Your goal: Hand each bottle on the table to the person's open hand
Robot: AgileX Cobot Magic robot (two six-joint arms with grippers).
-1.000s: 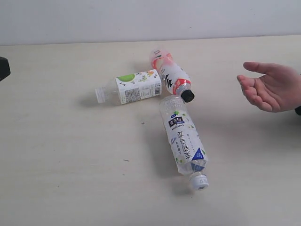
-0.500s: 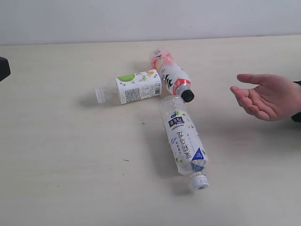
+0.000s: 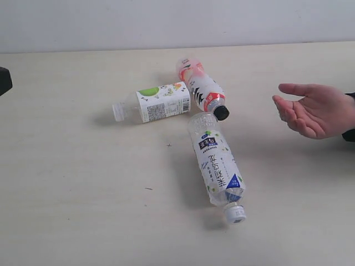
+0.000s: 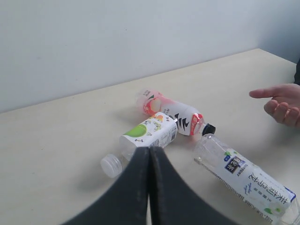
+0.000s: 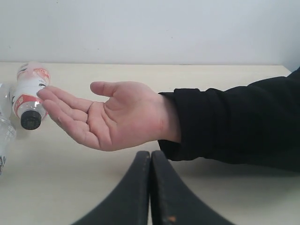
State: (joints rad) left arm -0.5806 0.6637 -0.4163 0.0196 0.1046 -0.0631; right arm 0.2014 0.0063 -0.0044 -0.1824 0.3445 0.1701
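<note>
Three bottles lie on the beige table (image 3: 83, 183). A white-capped one with a green-apple label (image 3: 155, 103) (image 4: 149, 134) lies at the middle. The pinkish-red, black-capped one (image 3: 201, 87) (image 4: 176, 112) (image 5: 29, 94) lies behind it. A blue-labelled one (image 3: 217, 163) (image 4: 243, 179) lies nearer the front. The person's open hand (image 3: 314, 108) (image 5: 108, 114), palm up with a black sleeve, hovers at the right. My left gripper (image 4: 149, 151) is shut and empty, short of the green-label bottle. My right gripper (image 5: 150, 153) is shut and empty, just in front of the hand's wrist.
A dark piece of the left arm (image 3: 4, 80) shows at the exterior view's left edge. A pale wall (image 3: 177, 22) runs behind the table. The black sleeve (image 5: 234, 124) crosses the right wrist view above the tabletop.
The person's hand has drifted slightly left and lower over the table, then steadied. The bottles have not moved.
</note>
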